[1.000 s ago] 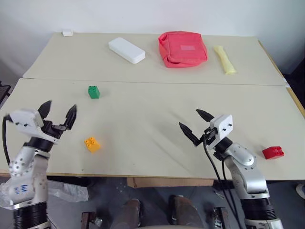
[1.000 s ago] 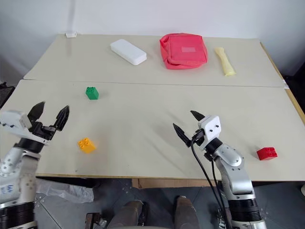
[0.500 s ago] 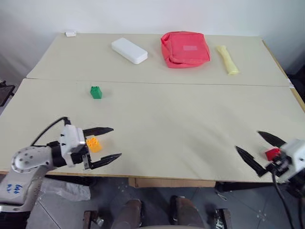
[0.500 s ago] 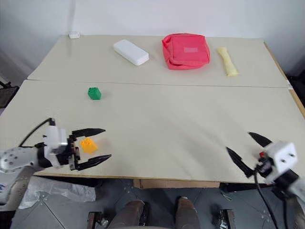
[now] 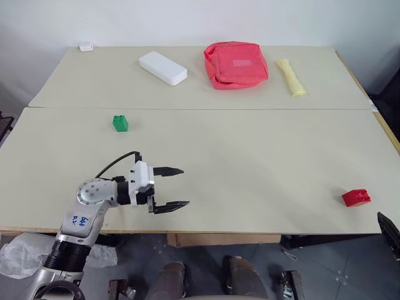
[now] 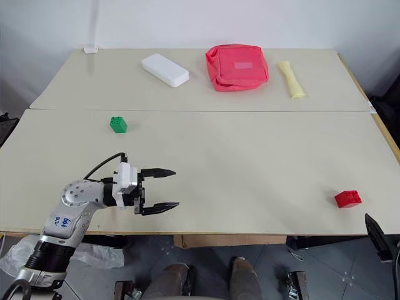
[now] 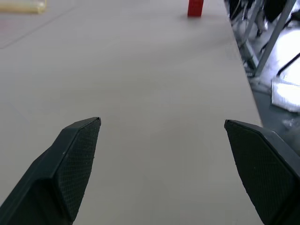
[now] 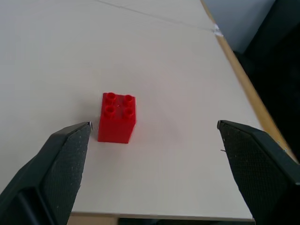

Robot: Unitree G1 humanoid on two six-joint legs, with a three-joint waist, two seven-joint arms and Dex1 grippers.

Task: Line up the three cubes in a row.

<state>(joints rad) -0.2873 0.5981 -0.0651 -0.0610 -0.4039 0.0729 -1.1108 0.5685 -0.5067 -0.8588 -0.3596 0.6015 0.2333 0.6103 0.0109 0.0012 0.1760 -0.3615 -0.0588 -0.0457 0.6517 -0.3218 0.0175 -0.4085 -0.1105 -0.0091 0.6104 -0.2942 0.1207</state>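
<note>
The left hand (image 5: 174,187) sits low over the bench (image 5: 250,156) near its front edge, toward the front-left corner, fingers pointing sideways along the bench toward the right edge. Its two black fingers are spread wide and hold nothing; bare bench surface lies between them. The orange-yellow cube cannot be located in the head views. The green cube (image 5: 120,123) stands well apart from the left hand, farther back and nearer the left edge, just in front of the seam that crosses the bench. The red cube (image 8: 117,117) stands near the front-right corner, studs up. The right hand (image 8: 150,154) is at the front edge by that corner, fingers spread wide and empty. The red cube lies just ahead of the right hand, beyond the fingertips and closer to one finger (image 8: 61,159) than the other, untouched. In the left wrist view the red cube (image 7: 195,7) appears far ahead.
</note>
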